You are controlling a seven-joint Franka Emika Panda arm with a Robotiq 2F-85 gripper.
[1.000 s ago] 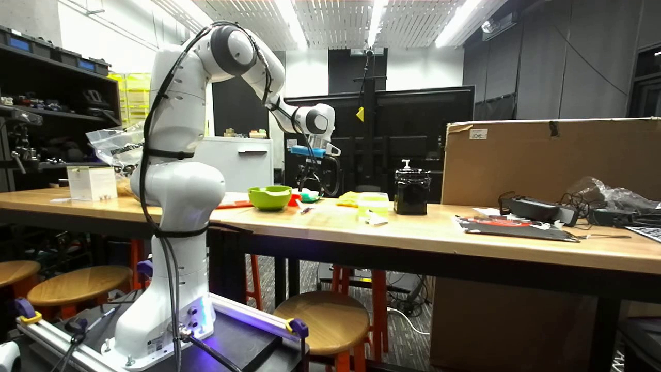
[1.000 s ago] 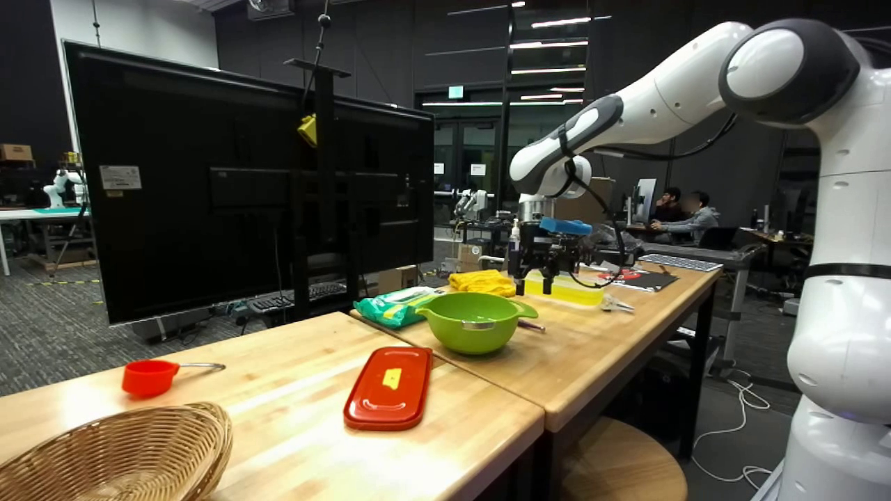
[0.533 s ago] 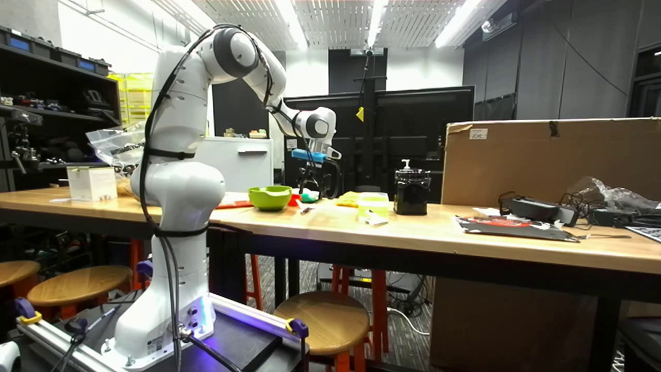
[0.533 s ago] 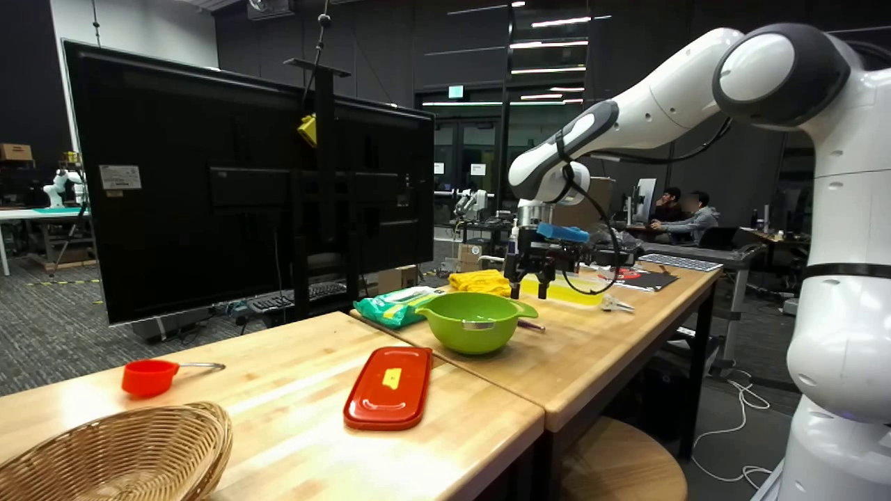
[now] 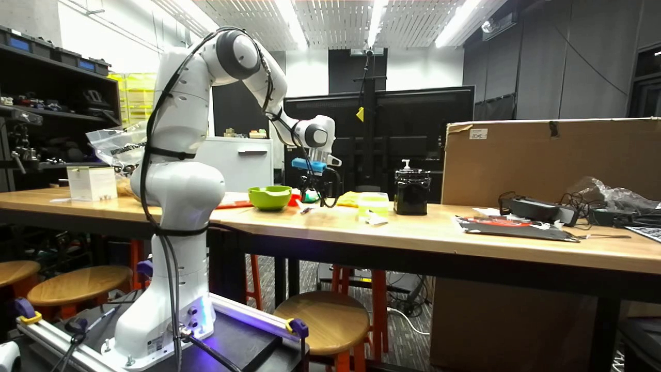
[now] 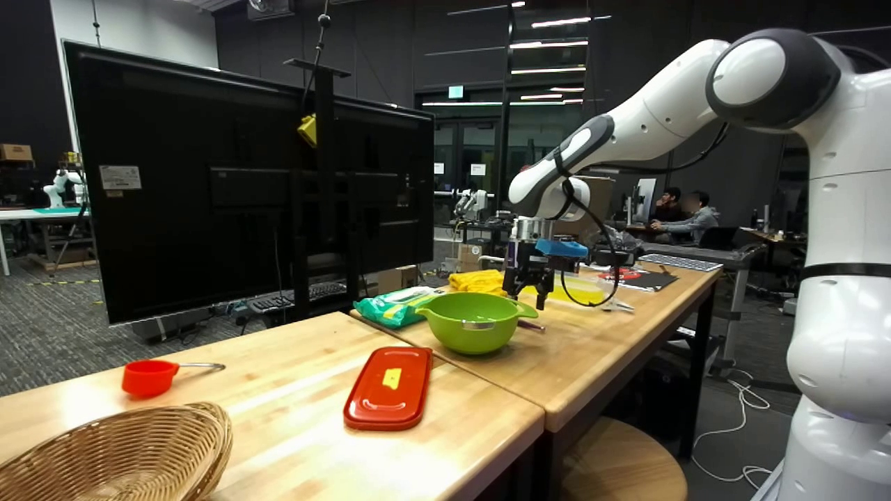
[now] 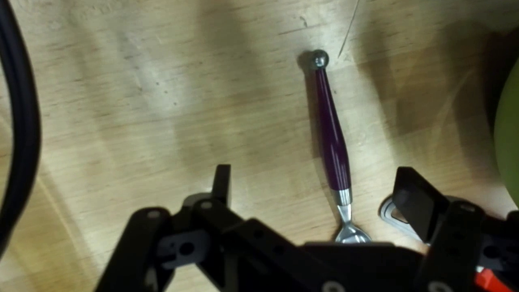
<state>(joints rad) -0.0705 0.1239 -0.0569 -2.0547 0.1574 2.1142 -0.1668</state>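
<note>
My end effector (image 7: 313, 176) hangs above the wooden surface (image 7: 162, 121), with its 2 fingers standing wide apart and nothing clamped in them. Below it lies the purple-handled spoon (image 7: 335, 150). In the wrist view its handle passes through the space between my 2 fingers, nearer to the finger on the side of the green mixing bowl (image 6: 473, 323). The metal head is partly covered by my own parts in this view, so "spoon" is my best reading, and I cannot be fully sure of it.

As for how far I am, I judge that only the approach is made: I am placed over the spoon, with a finger to each side of it. The spoon rests flat on the surface and, as far as I see, I do not touch it. So the grip is not yet made, and no lifting is done. The bowl stands upright just beside the spoon, apart from my fingers.

In an exterior view, the yellow cloth (image 6: 477, 280) and the translucent yellow tub (image 6: 583, 289) show behind my end effector. The red lid (image 6: 388, 386) and the red measuring cup (image 6: 150, 377) lie on the other side of the bowl from me.
</note>
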